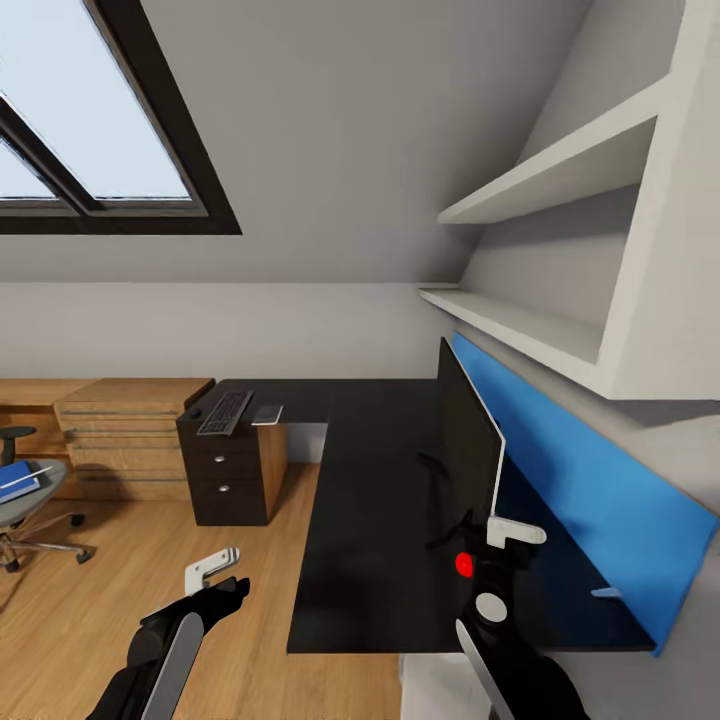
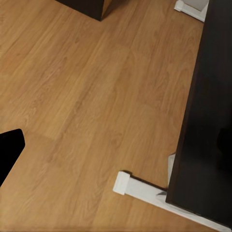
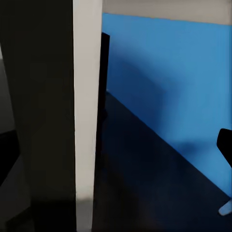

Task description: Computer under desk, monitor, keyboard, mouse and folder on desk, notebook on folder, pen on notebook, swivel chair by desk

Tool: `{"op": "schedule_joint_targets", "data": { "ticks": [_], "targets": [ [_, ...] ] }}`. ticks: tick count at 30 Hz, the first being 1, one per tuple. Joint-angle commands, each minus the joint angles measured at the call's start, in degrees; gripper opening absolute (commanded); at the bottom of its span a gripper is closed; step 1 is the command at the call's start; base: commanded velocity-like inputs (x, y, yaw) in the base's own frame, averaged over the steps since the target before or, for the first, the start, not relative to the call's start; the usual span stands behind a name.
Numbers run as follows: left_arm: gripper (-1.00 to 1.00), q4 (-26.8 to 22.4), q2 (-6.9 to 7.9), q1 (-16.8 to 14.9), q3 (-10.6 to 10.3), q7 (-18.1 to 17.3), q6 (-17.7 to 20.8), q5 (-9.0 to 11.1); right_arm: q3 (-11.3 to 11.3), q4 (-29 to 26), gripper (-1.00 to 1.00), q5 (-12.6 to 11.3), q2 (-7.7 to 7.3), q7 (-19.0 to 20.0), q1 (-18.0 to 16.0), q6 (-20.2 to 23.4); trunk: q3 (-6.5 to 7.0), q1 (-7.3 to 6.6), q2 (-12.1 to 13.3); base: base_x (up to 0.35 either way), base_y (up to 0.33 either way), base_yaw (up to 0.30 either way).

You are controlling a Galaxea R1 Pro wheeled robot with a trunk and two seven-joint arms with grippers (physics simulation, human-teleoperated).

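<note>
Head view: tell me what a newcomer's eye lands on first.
The monitor stands edge-on on the glossy black desk, with the right gripper at its near edge beside a red dot. Behind it a bright blue wall panel runs under white shelves. Far left, the swivel chair carries the blue folder.

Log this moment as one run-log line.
monitor: on desk, edge-on | right gripper: at monitor's near edge, grip unclear | left gripper: over floor, free | keyboard: desk's far end | folder: on swivel chair
</note>
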Motion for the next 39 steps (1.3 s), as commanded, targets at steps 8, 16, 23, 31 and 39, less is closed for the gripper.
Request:
{"op": "schedule_joint_targets", "data": {
  "ticks": [8,16,23,31,39],
  "targets": [
    [1.0,-0.1,-0.04,-0.1,0.1,0.2,0.2,0.6,0.2,0.0,1.0,-0.2,-0.08,-0.2,0.0,0.0,-0.09,0.0,-0.1,-0.009,-0.018,0.0],
    [1.0,-0.2,-0.04,-0.1,0.1,0.2,0.2,0.7,0.2,0.0,1.0,-0.2,-0.14,-0.2,-0.1,0.0,-0.09,0.0,-0.1,0.0,-0.108,0.0],
    [1.0,-0.2,-0.04,-0.1,0.1,0.2,0.2,0.7,0.2,0.0,1.0,-0.2,-0.14,-0.2,-0.1,0.0,-0.09,0.0,-0.1,-0.001,-0.026,0.0],
    [1.0,-0.2,-0.04,-0.1,0.1,0.2,0.2,0.7,0.2,0.0,1.0,-0.2,-0.13,-0.1,-0.1,0.0,-0.09,0.0,-0.1,-0.027,-0.052,0.0],
    [1.0,-0.2,-0.04,0.0,0.1,0.2,0.2,0.7,0.2,0.0,1.0,-0.2,-0.14,-0.1,-0.1,0.0,-0.09,0.0,-0.1,-0.002,-0.004,0.0]
  ]
}}
